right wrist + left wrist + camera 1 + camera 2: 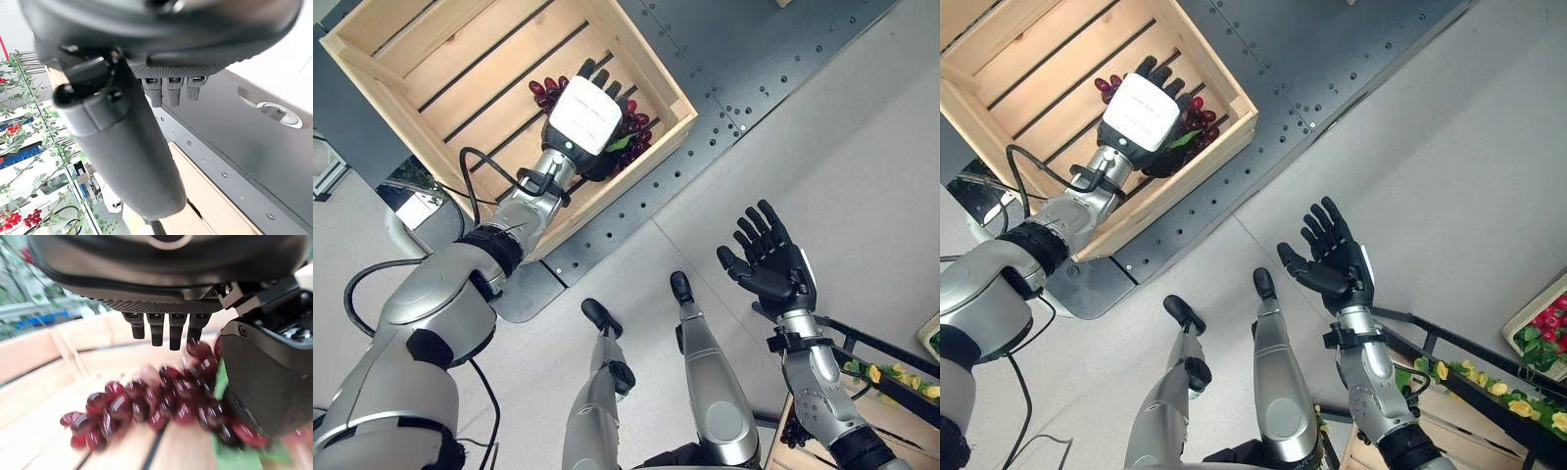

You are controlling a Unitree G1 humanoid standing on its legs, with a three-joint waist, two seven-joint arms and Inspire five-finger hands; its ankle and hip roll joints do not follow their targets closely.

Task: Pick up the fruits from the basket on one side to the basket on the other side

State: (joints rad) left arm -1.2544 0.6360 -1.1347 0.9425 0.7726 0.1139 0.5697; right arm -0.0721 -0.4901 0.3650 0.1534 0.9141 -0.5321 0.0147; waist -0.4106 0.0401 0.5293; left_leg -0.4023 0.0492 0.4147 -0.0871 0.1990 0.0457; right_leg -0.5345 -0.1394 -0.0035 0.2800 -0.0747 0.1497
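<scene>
A bunch of dark red grapes (636,125) with a green leaf lies on the slats of a wooden crate (460,59) at the upper left. My left hand (582,113) is stretched over the bunch and hides its middle. In the left wrist view its fingers (159,330) are straight above the grapes (146,401), and the thumb (259,367) rests against the bunch's side. My right hand (1337,259) hangs open and holds nothing, palm up, over the grey floor right of centre.
The crate stands on a dark bolted metal plate (754,69). A corner of a second wooden crate (793,431) shows at the bottom right, beside a black rail with yellow flowers (891,377). A box of red and green plants (1547,328) sits at the right edge.
</scene>
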